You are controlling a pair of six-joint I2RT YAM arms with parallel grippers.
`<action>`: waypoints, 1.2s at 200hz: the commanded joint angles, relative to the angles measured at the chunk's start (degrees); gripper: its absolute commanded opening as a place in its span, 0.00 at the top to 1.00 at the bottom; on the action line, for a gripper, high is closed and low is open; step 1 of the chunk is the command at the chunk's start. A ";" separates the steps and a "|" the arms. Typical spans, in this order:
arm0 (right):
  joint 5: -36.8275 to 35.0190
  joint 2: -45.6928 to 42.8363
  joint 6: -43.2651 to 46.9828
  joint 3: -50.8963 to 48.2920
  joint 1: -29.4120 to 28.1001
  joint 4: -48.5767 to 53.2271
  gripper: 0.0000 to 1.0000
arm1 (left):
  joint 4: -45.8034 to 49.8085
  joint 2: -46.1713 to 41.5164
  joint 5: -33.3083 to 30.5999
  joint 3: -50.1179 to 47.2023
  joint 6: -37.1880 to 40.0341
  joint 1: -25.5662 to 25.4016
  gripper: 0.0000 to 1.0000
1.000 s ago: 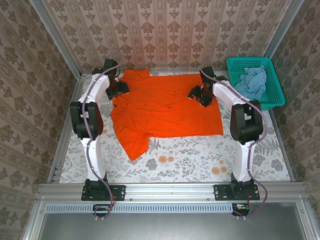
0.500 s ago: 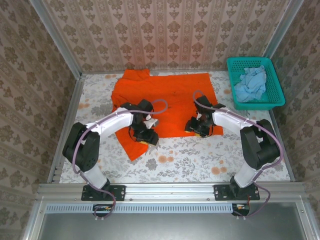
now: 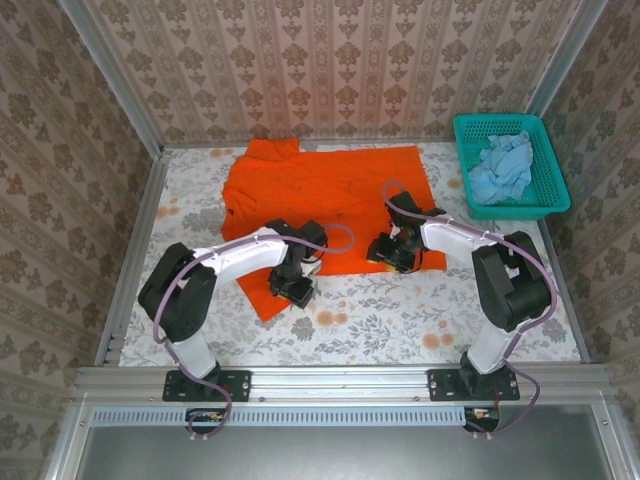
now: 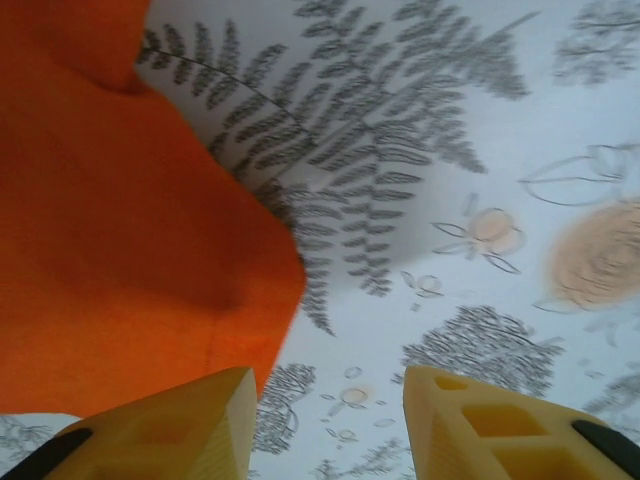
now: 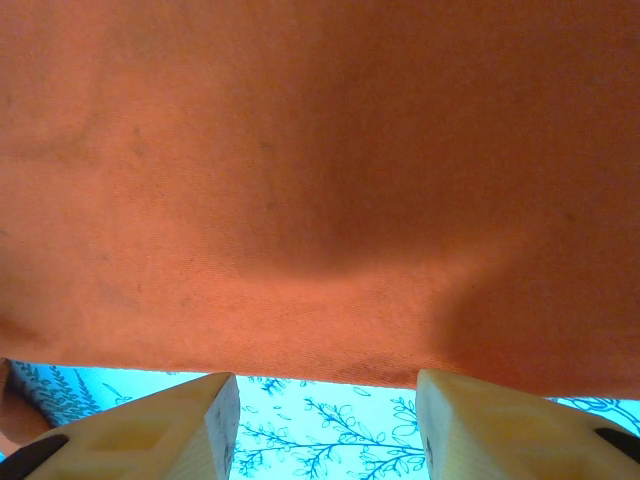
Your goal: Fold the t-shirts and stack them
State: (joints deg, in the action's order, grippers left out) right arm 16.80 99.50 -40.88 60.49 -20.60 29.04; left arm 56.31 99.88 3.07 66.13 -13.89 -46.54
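Observation:
A bright orange t-shirt [image 3: 330, 205] lies spread flat on the flowered tablecloth, with one sleeve pointing toward the near left. My left gripper [image 3: 288, 292] hovers low at that sleeve's tip. In the left wrist view its jaws [image 4: 325, 385] are open over bare tablecloth, and the orange sleeve corner [image 4: 120, 220] lies just ahead of the left finger. My right gripper [image 3: 385, 255] is at the shirt's near hem. It stands open [image 5: 325, 385], and the orange hem [image 5: 320, 180] runs straight across just beyond its fingertips. A pale blue t-shirt [image 3: 505, 165] lies crumpled in the basket.
The teal mesh basket [image 3: 500, 119] stands at the far right corner. A metal frame rail [image 3: 130, 250] borders the table on the left, and patterned walls close in the back and sides. Bare tablecloth [image 3: 400, 320] stretches between the shirt and the arm bases.
Both arms swung from the shirt's far edge down to its near edge. The left one then slid further toward the sleeve tip. Both pairs of jaws narrowed somewhat but hold nothing.

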 commanded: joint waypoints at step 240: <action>2.12 2.53 -6.12 -2.57 4.50 -4.33 0.52 | -4.24 1.81 -0.34 -8.18 -1.09 2.33 0.75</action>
State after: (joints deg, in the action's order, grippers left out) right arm 18.48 100.77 -46.48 58.33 -16.62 24.32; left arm 50.74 100.14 4.71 59.11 -14.92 -44.53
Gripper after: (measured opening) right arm 0.479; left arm 0.312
